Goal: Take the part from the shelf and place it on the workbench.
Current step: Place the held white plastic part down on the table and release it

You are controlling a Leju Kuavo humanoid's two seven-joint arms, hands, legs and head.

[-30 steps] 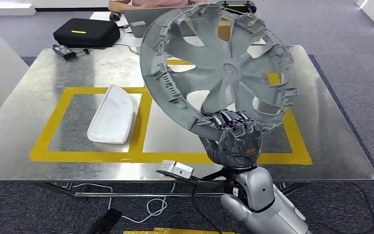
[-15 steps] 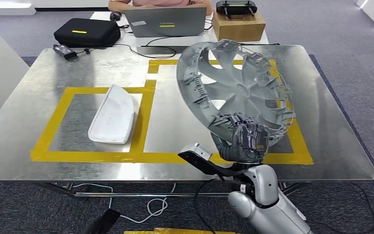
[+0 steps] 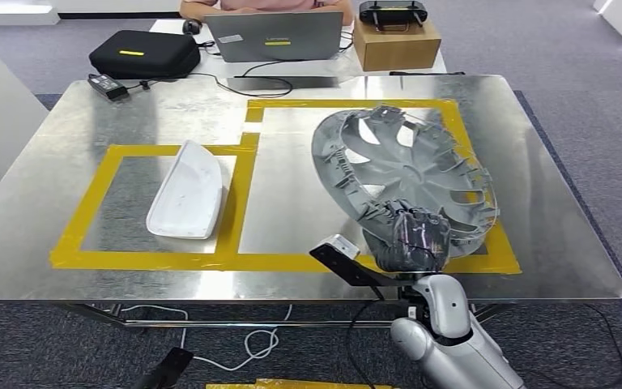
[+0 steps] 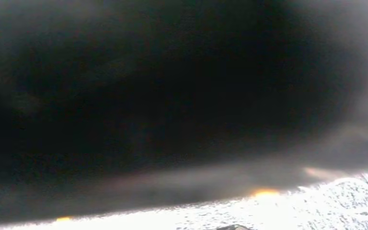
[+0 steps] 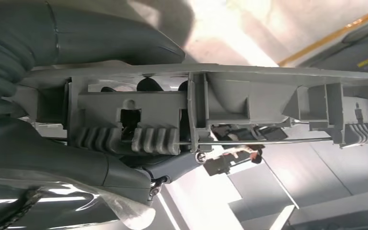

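A grey wheel cover (image 3: 409,170) with curved spokes and clips round its rim leans low over the metal workbench (image 3: 308,267), inside the right yellow-taped rectangle (image 3: 251,109). My right hand (image 3: 409,239) grips its near rim from below, at the table's front right. In the right wrist view the cover's ribbed rim (image 5: 206,103) runs across close to the camera, with my thumb (image 5: 100,33) over it and dark fingers behind. I cannot tell whether the cover's far edge touches the table.
A white curved part (image 3: 186,190) lies in the left taped rectangle. Behind the workbench are a black case (image 3: 144,53), a laptop (image 3: 279,36) with a person behind it, and a cardboard box (image 3: 397,42). A power adapter (image 3: 107,86) lies at the far left.
My right hand has lowered and tilted the wheel cover from nearly upright down towards the workbench, moving it right into the right taped rectangle.
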